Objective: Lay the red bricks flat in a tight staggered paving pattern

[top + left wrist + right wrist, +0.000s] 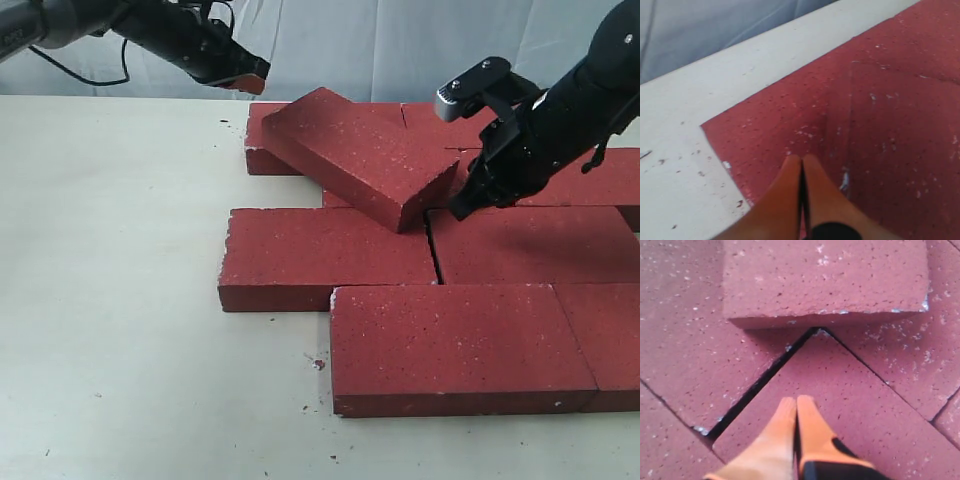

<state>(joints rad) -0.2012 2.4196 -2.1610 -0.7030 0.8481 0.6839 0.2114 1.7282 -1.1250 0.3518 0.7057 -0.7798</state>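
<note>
Red bricks [450, 340] paved mid-frame on the tabletop [110, 300], a tilted brick [365, 155] lying across them.
Its long axis runs upper left to lower right; the closed right hand [465, 205] sits beside its lower end, the closed left hand [250, 78] farther off.
</note>
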